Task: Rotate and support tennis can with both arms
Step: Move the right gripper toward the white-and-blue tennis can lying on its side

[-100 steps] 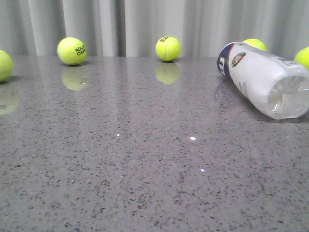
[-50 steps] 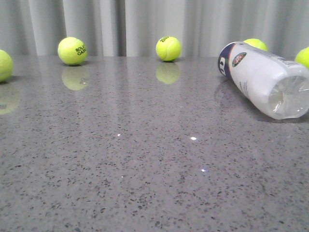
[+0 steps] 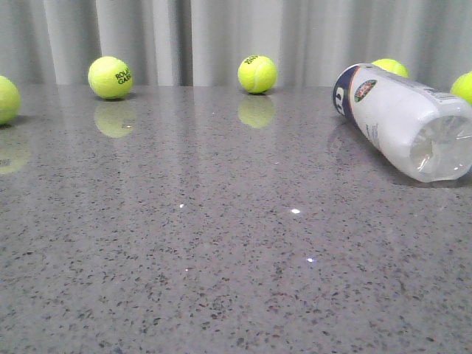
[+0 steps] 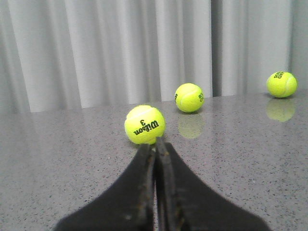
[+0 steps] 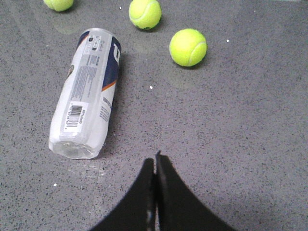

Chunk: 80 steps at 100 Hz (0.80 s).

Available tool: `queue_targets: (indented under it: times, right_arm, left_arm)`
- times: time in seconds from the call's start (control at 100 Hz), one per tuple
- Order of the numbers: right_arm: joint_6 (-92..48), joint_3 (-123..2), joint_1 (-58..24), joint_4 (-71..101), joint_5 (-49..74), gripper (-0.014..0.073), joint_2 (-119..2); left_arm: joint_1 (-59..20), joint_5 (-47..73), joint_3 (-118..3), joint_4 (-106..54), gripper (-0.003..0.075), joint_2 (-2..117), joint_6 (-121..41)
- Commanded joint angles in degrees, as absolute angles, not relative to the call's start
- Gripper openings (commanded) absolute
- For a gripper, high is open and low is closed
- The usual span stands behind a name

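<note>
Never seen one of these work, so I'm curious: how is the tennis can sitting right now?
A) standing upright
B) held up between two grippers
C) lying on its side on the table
C: the tennis can lies on its side on the table, with no gripper touching it.

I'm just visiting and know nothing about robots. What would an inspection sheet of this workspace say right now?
Surface: grey speckled table, glossy, showing reflections.
Job's things: tennis can lies on its side at the right, clear end toward the camera, untouched.
Clutter: loose tennis balls, including a Wilson ball just beyond the left end effector, one at the back centre, and one near the can.
Grippers: left end effector shut, empty; right end effector shut, empty, beside the can's clear end, not touching it.
Cables: nothing seen.
Surroundings: pale pleated curtain behind the table.
</note>
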<state>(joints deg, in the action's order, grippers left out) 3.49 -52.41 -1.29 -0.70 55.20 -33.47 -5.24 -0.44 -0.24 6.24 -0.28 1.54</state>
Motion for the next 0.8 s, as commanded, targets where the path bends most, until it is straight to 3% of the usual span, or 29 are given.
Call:
queue_targets:
  times: [0.0,0.07,0.14,0.33,0.59,0.79]
  right_arm:
    - [3.3,-54.6,-0.9,-1.1,52.9,-0.0053,-36.5]
    - [3.3,-54.6,-0.9,-1.1,53.7,0.0016,-38.1]
    - [3.3,-54.6,-0.9,-1.1,54.7,0.0150,-39.5]
    - [3.3,-54.6,-0.9,-1.1,56.5,0.0668,-41.1]
    - [2.7,-54.8,-1.0,0.0,54.1,0.0642,-41.6]
    - [-3.6,-59.3,-1.1,8.6,51.8,0.0642,-50.4]
  left_arm:
    - [-5.0,-5.2,2.5,6.2,-0.0021,-2.4,2.1]
    - [-5.0,-5.2,2.5,6.2,-0.0021,-2.4,2.1]
    - [-5.0,-5.2,2.5,6.2,-0.0021,-2.4,2.1]
    - [-5.0,-5.2,2.5,6.2,-0.0021,-2.4,2.1]
    - [-5.0,-5.2,2.5,6.2,-0.0021,-2.4,2.1]
    - [-5.0,-5.2,2.5,6.2,-0.0021,-2.4,2.1]
